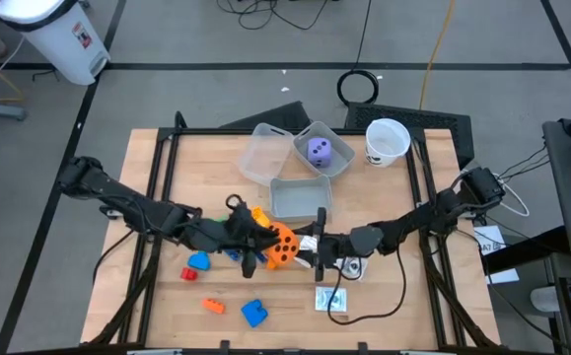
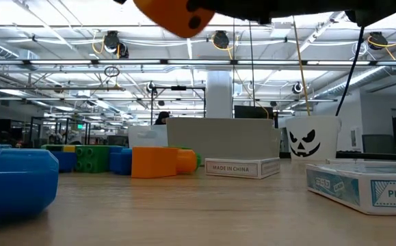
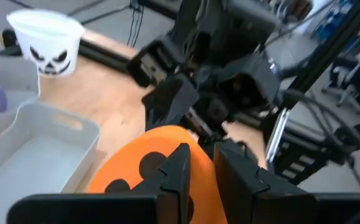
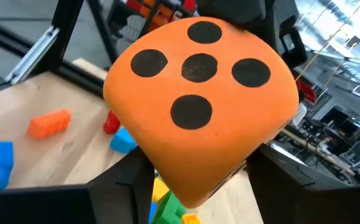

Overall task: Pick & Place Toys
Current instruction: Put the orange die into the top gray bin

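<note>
The orange dotted die point(image 1: 280, 245) is up off the table between my two grippers; the low view shows it high at the picture's top point(image 2: 177, 15). My right gripper point(image 1: 310, 247) comes from the table's right and is shut on it. My left gripper point(image 1: 255, 248) comes from the left, its fingers nearly together at the die's other side. A purple die point(image 1: 318, 150) lies in a clear bin. Blue blocks point(image 1: 198, 261) point(image 1: 254, 313), an orange block point(image 1: 213, 306), a red piece point(image 1: 187, 274) and a white card point(image 1: 330, 299) lie on the table. My left gripper has a narrow part of the die's side point(image 3: 206, 177) between its two close-set fingers point(image 3: 178, 171), coming level from the table's left. The rest of the die bulges beyond the fingers. My right gripper holds the die's lower corner point(image 4: 192, 186) between its two spread fingers point(image 4: 125, 180), coming level from the table's right. The five-dot face is turned toward its camera. The die is lifted clear of the table.
Three clear bins stand at the far middle point(image 1: 255, 153) point(image 1: 324, 148) point(image 1: 300, 197), with a white cup point(image 1: 387, 141) to their right. Green, blue and orange blocks point(image 2: 155, 162) and a small box point(image 2: 242, 167) lie on the table below the arms.
</note>
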Controlling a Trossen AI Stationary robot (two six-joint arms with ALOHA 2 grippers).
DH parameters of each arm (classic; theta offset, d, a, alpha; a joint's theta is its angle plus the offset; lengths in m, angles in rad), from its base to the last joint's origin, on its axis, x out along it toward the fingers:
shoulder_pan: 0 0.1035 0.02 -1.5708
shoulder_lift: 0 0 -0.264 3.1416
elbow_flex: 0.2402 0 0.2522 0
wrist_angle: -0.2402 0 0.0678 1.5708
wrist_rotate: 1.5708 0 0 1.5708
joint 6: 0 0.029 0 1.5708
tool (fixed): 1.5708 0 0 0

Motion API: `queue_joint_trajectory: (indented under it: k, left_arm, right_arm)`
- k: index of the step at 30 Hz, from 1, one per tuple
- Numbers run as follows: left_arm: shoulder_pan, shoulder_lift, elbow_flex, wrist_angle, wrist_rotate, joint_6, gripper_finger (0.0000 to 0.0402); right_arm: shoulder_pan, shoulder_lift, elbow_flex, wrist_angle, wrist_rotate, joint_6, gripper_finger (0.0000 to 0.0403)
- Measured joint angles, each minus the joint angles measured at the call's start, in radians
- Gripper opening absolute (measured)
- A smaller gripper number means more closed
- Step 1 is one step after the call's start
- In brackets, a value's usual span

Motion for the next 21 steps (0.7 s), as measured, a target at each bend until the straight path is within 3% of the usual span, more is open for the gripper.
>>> queue_joint_trajectory:
  k: [9,13,21]
  left_arm:
    - [-0.001,-0.110,0.002,0.013,-0.010,0.059,0.0071]
    - [-0.005,-0.135,0.001,0.005,-0.011,0.092,0.0071]
    - [-0.003,-0.146,0.001,-0.104,-0.147,0.044,0.0071]
  right_arm:
    - [0.002,0.000,-0.001,-0.010,-0.002,-0.014,0.0169]
    - [0.003,-0.014,-0.003,-0.016,0.087,-0.073,0.0152]
    - [-0.026,-0.165,-0.005,-0.151,0.151,-0.082,0.0148]
